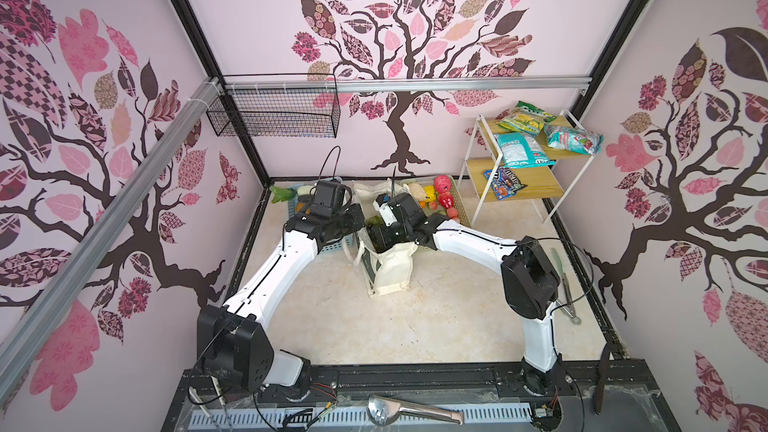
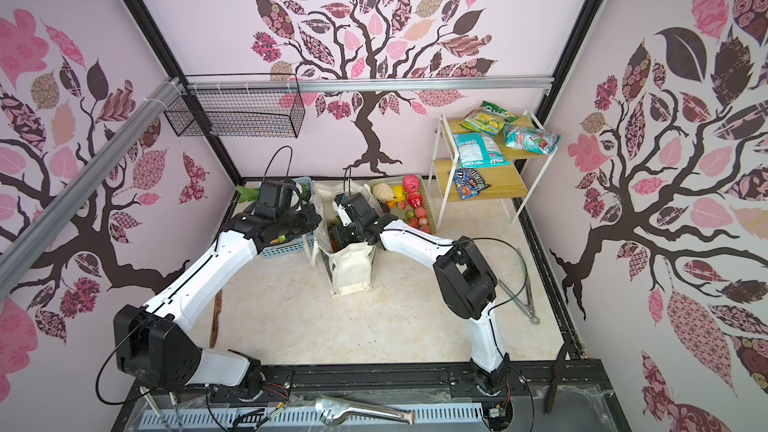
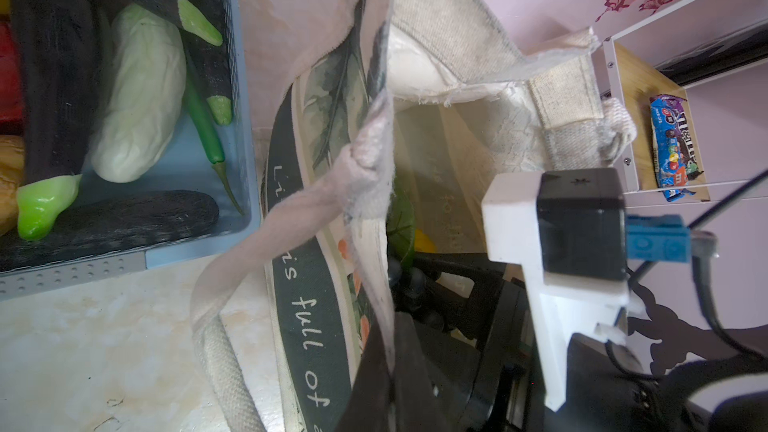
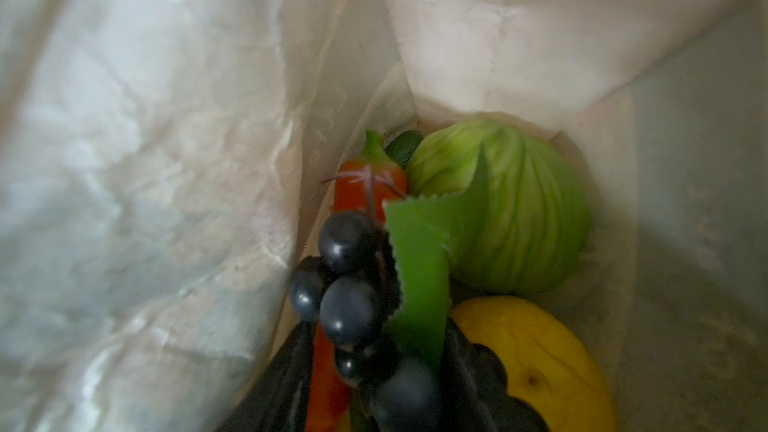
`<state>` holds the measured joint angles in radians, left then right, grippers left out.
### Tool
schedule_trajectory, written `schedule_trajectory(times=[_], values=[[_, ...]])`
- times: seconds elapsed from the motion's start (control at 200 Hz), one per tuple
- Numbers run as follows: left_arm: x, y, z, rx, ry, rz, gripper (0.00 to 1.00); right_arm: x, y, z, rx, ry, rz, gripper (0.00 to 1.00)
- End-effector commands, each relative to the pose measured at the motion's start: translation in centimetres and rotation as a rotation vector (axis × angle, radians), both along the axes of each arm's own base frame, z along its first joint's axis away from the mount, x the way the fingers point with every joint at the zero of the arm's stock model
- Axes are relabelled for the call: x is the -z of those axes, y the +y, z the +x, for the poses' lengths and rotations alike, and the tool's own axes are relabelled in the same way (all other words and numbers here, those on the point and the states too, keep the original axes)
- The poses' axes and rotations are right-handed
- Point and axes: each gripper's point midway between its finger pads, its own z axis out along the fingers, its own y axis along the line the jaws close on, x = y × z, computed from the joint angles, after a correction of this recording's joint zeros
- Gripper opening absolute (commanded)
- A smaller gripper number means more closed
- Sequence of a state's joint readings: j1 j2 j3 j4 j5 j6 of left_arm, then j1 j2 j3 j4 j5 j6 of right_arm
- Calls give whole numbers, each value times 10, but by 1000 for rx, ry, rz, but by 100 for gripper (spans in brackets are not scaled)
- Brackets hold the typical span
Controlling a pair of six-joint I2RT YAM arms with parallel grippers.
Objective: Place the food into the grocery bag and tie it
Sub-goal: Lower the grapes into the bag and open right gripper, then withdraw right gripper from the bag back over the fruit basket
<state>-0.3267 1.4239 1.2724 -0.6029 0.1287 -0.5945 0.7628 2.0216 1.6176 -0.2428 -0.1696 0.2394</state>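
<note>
While the left tool [image 3: 386, 367] pinches shut on the rim of the grocery bag [image 1: 392, 272] on the counter [image 1: 374, 326], right tool [image 4: 374, 388] straddles a dark grape bunch [image 4: 349, 305] inside it, grip unclear. Cabbage [image 4: 519, 209] and yellow fruit [image 4: 540, 359] already in; blue basket [image 3: 195, 251] and beige basket [image 2: 430, 211] hold more food [image 2: 414, 200]; handles [image 3: 216, 326] untied.

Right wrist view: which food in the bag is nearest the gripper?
The dark grape bunch, between the fingers of the right gripper; cabbage, yellow fruit, orange vegetable lie deeper.

Left gripper [image 3: 388, 353] clamped, right gripper [image 4: 374, 347] pointing down
</note>
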Motion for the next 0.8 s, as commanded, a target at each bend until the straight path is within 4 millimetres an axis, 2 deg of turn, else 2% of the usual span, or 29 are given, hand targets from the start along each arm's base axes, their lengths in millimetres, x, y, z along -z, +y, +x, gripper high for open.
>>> schedule_trajectory(times=[0.0,0.1,0.43,0.545,0.795], values=[[-11,3,-3,6,-23,-2,0,15,-1,-4,-11,55,-48,59],[-10,4,-3,4,-23,-1,0,-4,-3,-4,-7,20,-32,63],[-10,6,-6,2,-22,-2,0,-85,-17,-1,19,-124,39,75],[-8,7,-6,-2,-16,-2,0,-104,-23,-1,25,-161,54,76],[-10,6,-6,0,-19,-5,0,-130,-35,-2,48,-215,78,77]])
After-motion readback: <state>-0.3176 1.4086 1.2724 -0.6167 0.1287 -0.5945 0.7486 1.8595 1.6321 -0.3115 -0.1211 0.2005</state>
